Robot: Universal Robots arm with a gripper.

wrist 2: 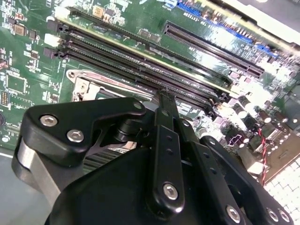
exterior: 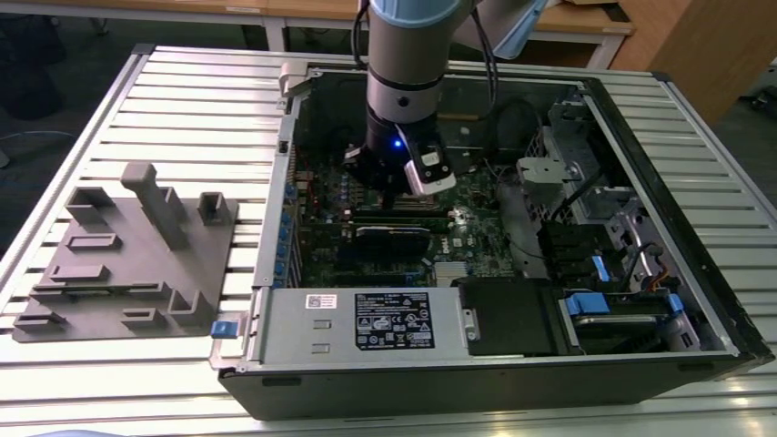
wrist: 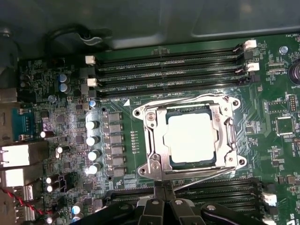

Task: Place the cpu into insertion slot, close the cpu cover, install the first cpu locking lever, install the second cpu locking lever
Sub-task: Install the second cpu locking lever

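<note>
The cpu (wrist: 191,138) sits in the insertion slot (wrist: 176,160), the cpu cover (wrist: 157,161) closed.

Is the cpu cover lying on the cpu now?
Touching. In the first wrist view the cpu cover lies closed flat over the cpu, its frame overlapping the chip's edges.

Table (exterior: 146,82) w/ ribbed, slatted pale-metal top, bright glare along near edge in exterior view. Grey plastic fixture tray (exterior: 127,259) w/ upright blocks sits on it at exterior view's left, beside open black PC case (exterior: 486,382). Behind table: wooden desks (exterior: 304,14) w/ light tops, white frames. Wood-panel cabinet (exterior: 698,45) at far corner, exterior view's right. Floor dark grey at exterior view's left, dark shape (exterior: 31,64) there, can't tell what. Lighting even, overhead feel.
</note>
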